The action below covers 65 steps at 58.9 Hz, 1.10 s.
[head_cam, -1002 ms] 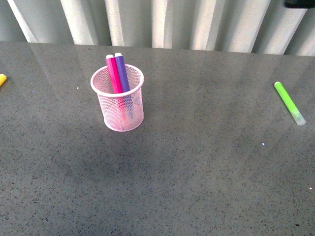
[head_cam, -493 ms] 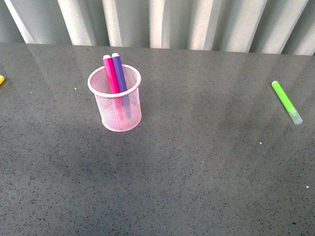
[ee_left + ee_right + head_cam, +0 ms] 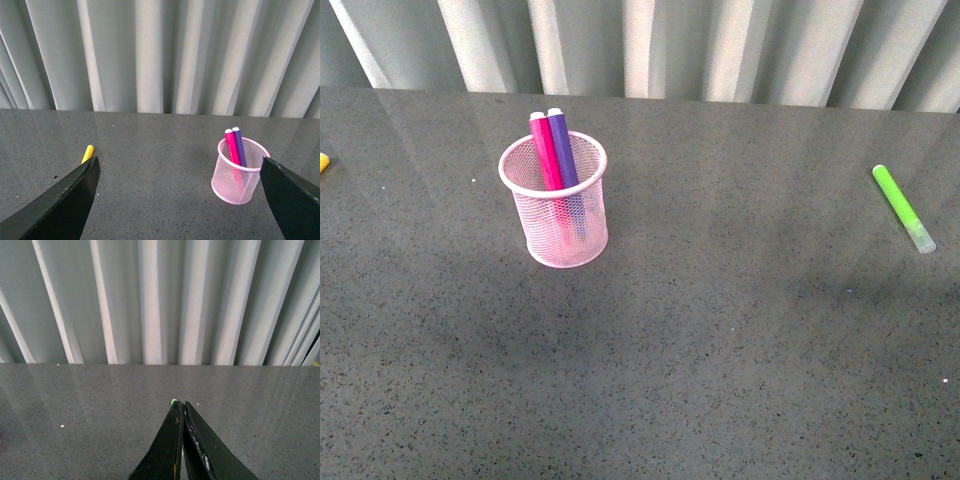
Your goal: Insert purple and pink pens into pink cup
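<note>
The pink cup [image 3: 555, 205] stands upright on the dark table, left of centre in the front view. The pink pen [image 3: 545, 150] and the purple pen [image 3: 562, 147] both stand inside it, leaning against its far rim with their ends sticking above it. The left wrist view shows the same cup [image 3: 239, 170] with the pink pen [image 3: 231, 146] and purple pen [image 3: 239, 145], past my open left gripper [image 3: 181, 200], which is empty. My right gripper [image 3: 181, 407] is shut with nothing between its fingers. Neither arm appears in the front view.
A lime-green marker [image 3: 904, 208] lies at the table's right side; its tip [image 3: 173, 402] peeks past the right gripper's fingers. A yellow pen [image 3: 88, 153] lies at the far left, its end [image 3: 323, 162] at the front view's edge. Pale curtain folds run behind the table.
The front view has shifted slightly since two seconds ago, so everything sits a little further left in frame; a dark object at the upper right edge has left the view. Cup and pens are unmoved.
</note>
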{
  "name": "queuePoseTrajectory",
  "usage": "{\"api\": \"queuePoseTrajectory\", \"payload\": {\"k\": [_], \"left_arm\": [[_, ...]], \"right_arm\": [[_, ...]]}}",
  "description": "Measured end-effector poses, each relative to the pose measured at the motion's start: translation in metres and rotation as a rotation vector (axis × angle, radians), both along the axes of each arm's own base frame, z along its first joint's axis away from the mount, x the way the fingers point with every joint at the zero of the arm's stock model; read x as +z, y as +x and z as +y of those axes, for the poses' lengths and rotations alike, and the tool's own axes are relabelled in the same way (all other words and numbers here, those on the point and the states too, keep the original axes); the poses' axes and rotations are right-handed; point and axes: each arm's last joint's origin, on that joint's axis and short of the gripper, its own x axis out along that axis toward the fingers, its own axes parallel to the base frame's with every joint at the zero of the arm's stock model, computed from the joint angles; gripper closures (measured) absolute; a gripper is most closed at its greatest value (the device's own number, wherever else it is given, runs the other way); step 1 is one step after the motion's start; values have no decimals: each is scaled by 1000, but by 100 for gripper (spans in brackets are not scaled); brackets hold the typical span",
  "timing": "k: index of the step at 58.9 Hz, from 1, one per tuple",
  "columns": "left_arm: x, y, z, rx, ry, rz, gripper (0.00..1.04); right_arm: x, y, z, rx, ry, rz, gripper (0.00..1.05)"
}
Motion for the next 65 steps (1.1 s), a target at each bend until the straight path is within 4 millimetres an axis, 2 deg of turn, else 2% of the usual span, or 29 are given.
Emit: {"api": "queuePoseTrajectory", "payload": {"k": [28,65], "left_arm": [[0,0,0,0,0,0,7],[0,0,0,0,0,0,7]], "right_arm": [[8,-23,0,0,0,-26,101],[8,-38,0,0,1,-29,101]]}}
